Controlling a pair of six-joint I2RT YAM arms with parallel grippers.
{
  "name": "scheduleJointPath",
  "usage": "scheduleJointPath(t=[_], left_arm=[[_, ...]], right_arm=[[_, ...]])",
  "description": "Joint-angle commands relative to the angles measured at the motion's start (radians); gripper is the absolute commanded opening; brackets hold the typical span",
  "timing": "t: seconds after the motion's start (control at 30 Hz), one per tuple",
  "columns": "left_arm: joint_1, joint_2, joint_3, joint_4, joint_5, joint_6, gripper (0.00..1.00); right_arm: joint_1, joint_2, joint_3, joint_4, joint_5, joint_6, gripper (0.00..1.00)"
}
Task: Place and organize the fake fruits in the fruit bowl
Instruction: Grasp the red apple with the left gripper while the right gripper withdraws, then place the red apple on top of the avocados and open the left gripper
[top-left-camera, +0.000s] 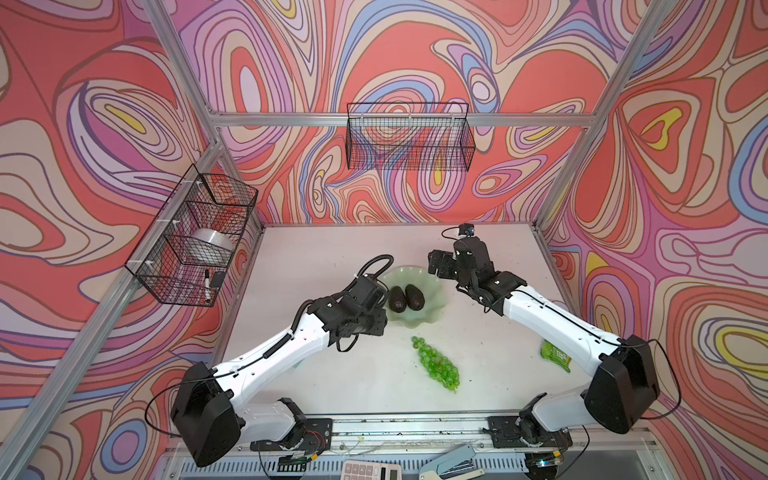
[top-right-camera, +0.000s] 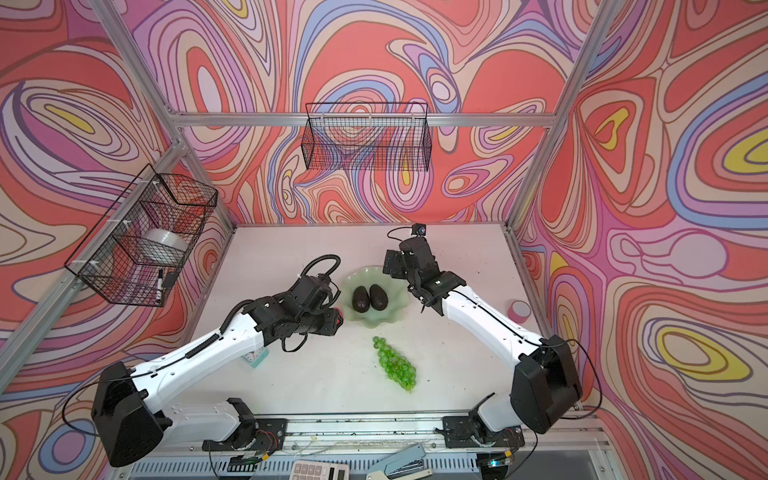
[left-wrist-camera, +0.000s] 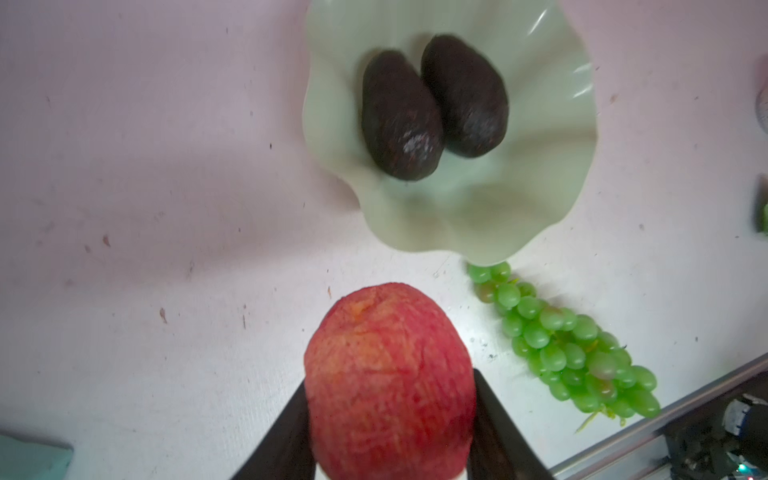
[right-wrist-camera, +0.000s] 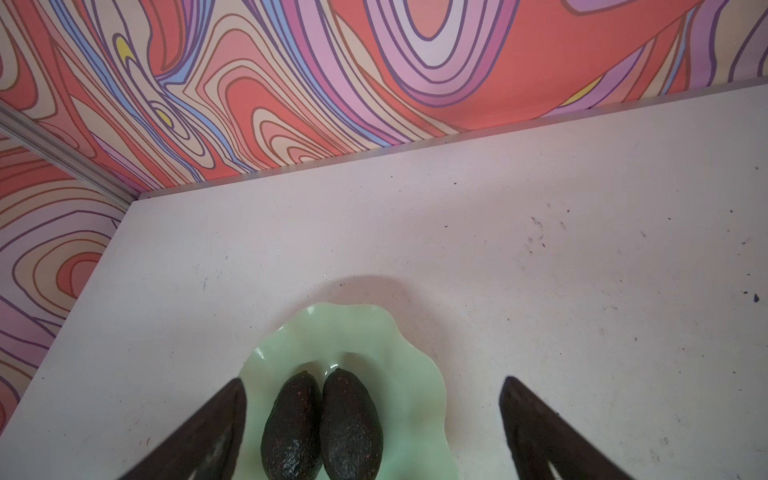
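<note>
Red fruit (left-wrist-camera: 386, 332), rounded and faintly ridged, clamped between the two dark fingers (left-wrist-camera: 291, 432) of the left pincer (left-wrist-camera: 390, 378). The fingers press its two sides and its rounded end projects beyond their tips. A sliver of its red shows at the pincer's tip in a top view (top-right-camera: 340, 319). It is held over bare table (top-left-camera: 332, 257), short of the bowl.

Bowl (left-wrist-camera: 540, 166), pale green with a wavy rim, lying just ahead of the left pincer and a little to one side. Two dark avocados (left-wrist-camera: 399, 116) (left-wrist-camera: 465, 95) lie inside it, side by side and touching, both near the middle of the bowl.

Grapes (left-wrist-camera: 569, 345), a long green bunch, lying on the table outside the bowl. One end almost meets the bowl's rim and the bunch runs back alongside the left pincer, apart from it. Both top views show the bunch (top-left-camera: 438, 365) (top-right-camera: 397, 365) on the near side of the bowl.

Right pincer (right-wrist-camera: 374, 380), released, its jaws spread wide with nothing between them. It hangs above the bowl's far rim (right-wrist-camera: 415, 374), and both avocados (right-wrist-camera: 293, 428) (right-wrist-camera: 351, 424) appear below the gap.

Green packet (top-left-camera: 555, 353), flat on the table beside the right arm, well behind the right pincer.
</note>
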Motion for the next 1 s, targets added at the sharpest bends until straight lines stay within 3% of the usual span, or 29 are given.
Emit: scheduleJointPath(t=[0.0,0.3,0.5,0.97], left_arm=[[-0.001,0.115,0.120,-0.025,-0.041,0.100,0.45],[0.074,0.441,0.463,-0.019,0.026,0.236,0.44],[0.101,0.616,0.603,-0.034,0.012,0.239,0.42],[0.103,0.766,0.652,0.017,-0.036,0.184,0.42]], right_arm=[[-0.010,-0.012,-0.020,0.017,0.000,0.021,0.98],[-0.025,-0.204,-0.110,-0.019,0.044,0.055,0.98],[-0.025,-0.273,-0.124,-0.056,0.066,0.057,0.98],[-0.025,-0.282,-0.124,-0.074,0.078,0.044,0.98]])
